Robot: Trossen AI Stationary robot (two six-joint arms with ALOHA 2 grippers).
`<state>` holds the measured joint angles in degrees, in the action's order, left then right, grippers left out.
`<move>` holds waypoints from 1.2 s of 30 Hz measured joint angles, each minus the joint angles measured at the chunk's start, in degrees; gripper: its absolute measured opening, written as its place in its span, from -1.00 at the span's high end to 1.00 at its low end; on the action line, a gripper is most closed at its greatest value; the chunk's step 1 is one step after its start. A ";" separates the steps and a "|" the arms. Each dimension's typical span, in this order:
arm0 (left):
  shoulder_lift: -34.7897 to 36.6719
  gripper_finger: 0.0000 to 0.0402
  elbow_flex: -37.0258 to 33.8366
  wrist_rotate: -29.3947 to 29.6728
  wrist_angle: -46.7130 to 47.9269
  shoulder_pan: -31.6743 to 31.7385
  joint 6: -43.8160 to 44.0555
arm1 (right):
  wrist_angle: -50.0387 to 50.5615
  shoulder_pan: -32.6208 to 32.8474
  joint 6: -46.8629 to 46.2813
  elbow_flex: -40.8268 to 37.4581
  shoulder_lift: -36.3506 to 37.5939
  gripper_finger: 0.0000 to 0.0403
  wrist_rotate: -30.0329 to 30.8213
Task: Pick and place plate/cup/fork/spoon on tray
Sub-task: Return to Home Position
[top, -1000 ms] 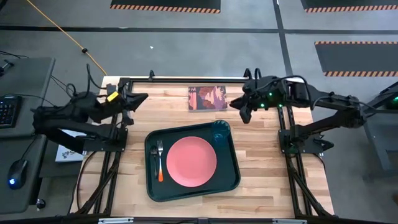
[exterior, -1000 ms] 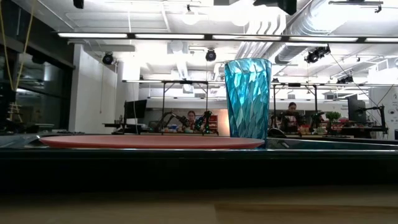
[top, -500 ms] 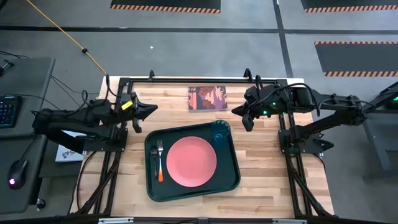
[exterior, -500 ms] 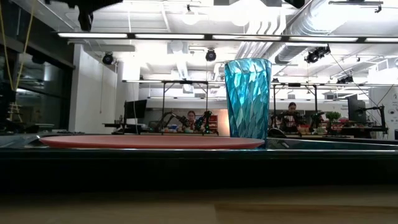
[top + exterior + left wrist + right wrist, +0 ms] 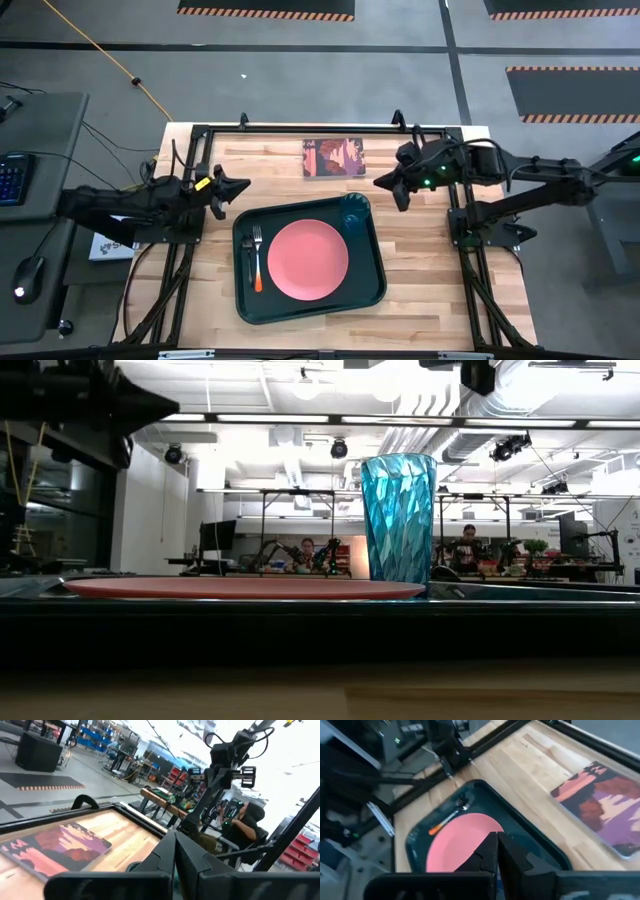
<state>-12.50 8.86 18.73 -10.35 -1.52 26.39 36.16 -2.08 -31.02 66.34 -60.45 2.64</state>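
Resting in the lower middle of the high view, the dark green tray [image 5: 309, 302] already carries all four pieces: the pink plate [image 5: 308, 259] fills its centre, the teal cup [image 5: 354, 213] stands upright in its upper right corner, and the fork [image 5: 256, 257] lies along its left side with the orange handle toward the bottom of the frame. A dark spoon shows in the high view, on the tray just left of the fork.

Both arms hang clear of the tray. The left gripper [image 5: 238, 187] sits just beyond the tray's upper left corner, and its wrist view shows the two fingers pressed together with nothing between them. The right gripper [image 5: 385, 180] hovers up and right of the cup, near the maroon picture card [image 5: 335, 157]; its fingers likewise meet at the tips and carry nothing.

As a judgement, the risk lies with the cup. It is taller than wide and stands at the tray's edge nearest the right gripper, so a low sweep across that corner could tip it onto the plate. A left-arm pass could similarly nudge the fork. With the spoon also on the tray, all four pieces are placed.
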 joint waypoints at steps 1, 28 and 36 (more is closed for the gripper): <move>0.86 1.00 -0.80 0.19 -0.26 0.00 0.02 | -2.34 -0.21 -0.27 -2.24 1.33 1.00 -0.45; 6.42 1.00 -8.17 4.06 2.71 0.00 4.90 | -34.06 -0.28 -4.33 -42.37 34.67 1.00 0.08; 6.42 1.00 -8.17 4.04 2.78 0.00 4.92 | -34.43 -0.31 1.65 -46.67 39.27 1.00 2.60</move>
<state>-6.09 0.69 22.76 -7.57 -1.52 31.31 1.74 -2.39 -29.37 19.67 -21.18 5.23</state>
